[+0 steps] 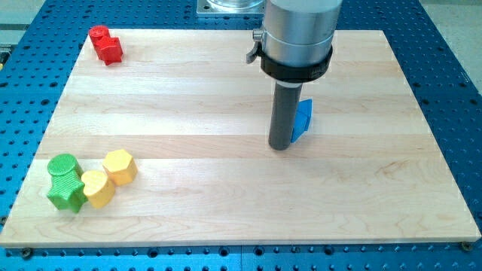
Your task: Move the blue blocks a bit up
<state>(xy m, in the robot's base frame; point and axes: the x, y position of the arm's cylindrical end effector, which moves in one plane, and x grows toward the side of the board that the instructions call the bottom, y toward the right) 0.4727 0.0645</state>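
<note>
In the camera view, my tip is resting on the wooden board just right of centre, a bare rod with nothing to spread or pinch. A blue block is sitting at its 1 o'clock, touching the rod and partly hidden, so its shape is unclear. Red blocks are lying at 10 o'clock; two green blocks and two yellow blocks are clustering at 8 o'clock.

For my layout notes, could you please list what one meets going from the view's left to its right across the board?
Green blocks → yellow heart-shaped block → red blocks → yellow hexagonal block → my tip → blue block, partly hidden just behind the rod.
</note>
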